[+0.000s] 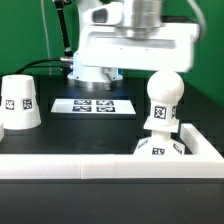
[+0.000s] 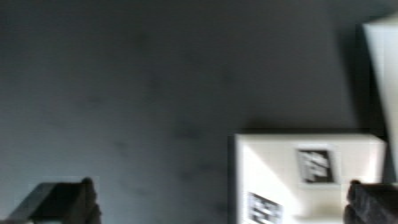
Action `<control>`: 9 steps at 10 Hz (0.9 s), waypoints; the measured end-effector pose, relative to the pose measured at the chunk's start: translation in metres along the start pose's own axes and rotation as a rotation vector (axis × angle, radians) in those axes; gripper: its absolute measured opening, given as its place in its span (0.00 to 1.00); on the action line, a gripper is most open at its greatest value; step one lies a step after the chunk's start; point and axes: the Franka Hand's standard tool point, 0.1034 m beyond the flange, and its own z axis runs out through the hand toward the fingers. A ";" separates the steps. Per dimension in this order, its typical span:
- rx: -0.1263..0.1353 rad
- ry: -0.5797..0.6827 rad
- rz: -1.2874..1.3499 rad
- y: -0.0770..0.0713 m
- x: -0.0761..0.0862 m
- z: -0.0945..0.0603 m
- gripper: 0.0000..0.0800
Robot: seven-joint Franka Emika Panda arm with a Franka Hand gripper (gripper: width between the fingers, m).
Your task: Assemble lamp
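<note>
The white cone shade (image 1: 18, 103) stands at the exterior view's left. The ball-shaped bulb (image 1: 164, 94) stands upright with its tagged neck on the low white base (image 1: 158, 149) at the exterior view's right. The arm's white hand (image 1: 135, 45) hangs above and behind the bulb, and one of its fingers shows there. In the wrist view my gripper (image 2: 217, 205) is open wide and empty. One dark fingertip (image 2: 63, 203) is over the dark table, and the other is at the far edge of the tagged white base (image 2: 311, 165).
The marker board (image 1: 93, 104) lies flat on the dark table behind the parts. A long white rail-like border (image 1: 100, 166) runs along the front and up the exterior view's right side. It also shows in the wrist view (image 2: 381, 50).
</note>
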 end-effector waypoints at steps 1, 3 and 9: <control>0.008 -0.008 -0.002 0.028 -0.003 0.001 0.87; 0.016 -0.007 -0.070 0.070 0.002 0.000 0.87; 0.005 0.001 -0.057 0.126 0.015 -0.005 0.87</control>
